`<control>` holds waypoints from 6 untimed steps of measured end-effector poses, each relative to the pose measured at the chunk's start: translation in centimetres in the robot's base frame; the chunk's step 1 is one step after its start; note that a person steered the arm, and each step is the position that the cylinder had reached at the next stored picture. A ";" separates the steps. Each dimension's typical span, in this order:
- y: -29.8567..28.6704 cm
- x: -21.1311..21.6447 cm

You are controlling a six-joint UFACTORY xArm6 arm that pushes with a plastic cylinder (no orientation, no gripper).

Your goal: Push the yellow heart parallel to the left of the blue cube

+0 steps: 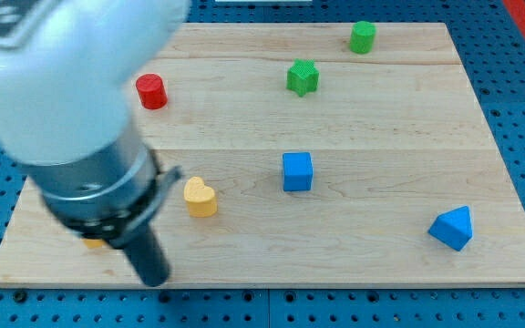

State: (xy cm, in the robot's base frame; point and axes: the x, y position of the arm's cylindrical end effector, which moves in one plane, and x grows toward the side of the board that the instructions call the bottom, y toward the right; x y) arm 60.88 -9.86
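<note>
The yellow heart point(200, 196) lies on the wooden board point(381, 146), left of centre. The blue cube point(297, 171) sits to its right and slightly higher in the view, about a hundred pixels away. My tip point(156, 278) is near the board's bottom edge, below and to the left of the yellow heart, apart from it. The arm's big white and grey body covers the board's left side.
A red cylinder point(151, 91) stands at upper left. A green star point(303, 76) and a green cylinder point(363, 36) sit near the top. A blue triangular block point(452, 228) lies at lower right. A yellow-orange block point(93, 241) peeks out under the arm.
</note>
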 end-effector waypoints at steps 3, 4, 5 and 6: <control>3.2 -2.8; 4.8 -4.2; 4.8 -5.7; 4.2 -7.2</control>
